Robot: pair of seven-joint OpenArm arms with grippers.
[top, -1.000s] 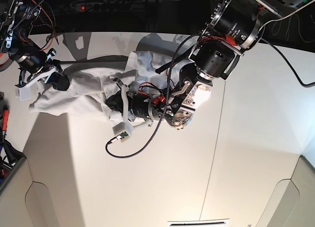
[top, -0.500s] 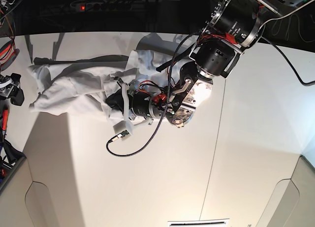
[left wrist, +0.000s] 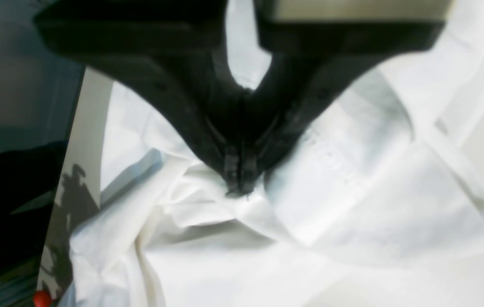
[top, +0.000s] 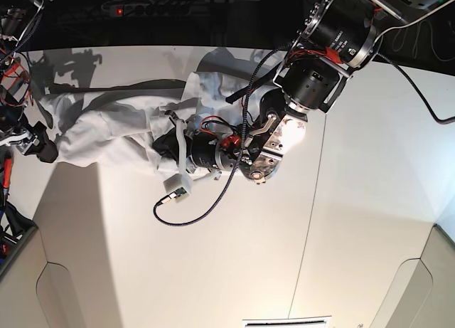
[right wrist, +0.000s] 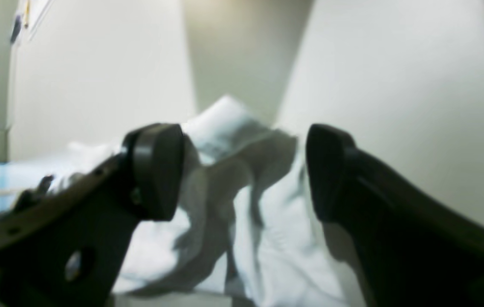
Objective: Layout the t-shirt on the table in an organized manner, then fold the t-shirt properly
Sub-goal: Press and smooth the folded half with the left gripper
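The white t-shirt [top: 114,132] lies rumpled and stretched sideways across the far part of the table [top: 249,257]. My left gripper [top: 162,137] is low over the shirt's middle. In the left wrist view it [left wrist: 237,181] is shut, pinching a fold of the shirt [left wrist: 352,204]. My right gripper [top: 37,146] is at the shirt's left end. In the right wrist view it [right wrist: 242,175] is open and empty, and the shirt [right wrist: 267,238] lies just beyond its fingertips [right wrist: 156,170].
A black cable loop [top: 185,218] from the left wrist lies on the table in front of the shirt. A thin dark seam [top: 313,200] runs across the tabletop. The table's far edge [top: 142,49] meets a dark background. Loose wires [top: 8,79] hang at the far left.
My right gripper let go of the shirt's left end, pulled away to the left, then came back low beside it. The released end dropped in rumpled folds. My left arm barely moved.
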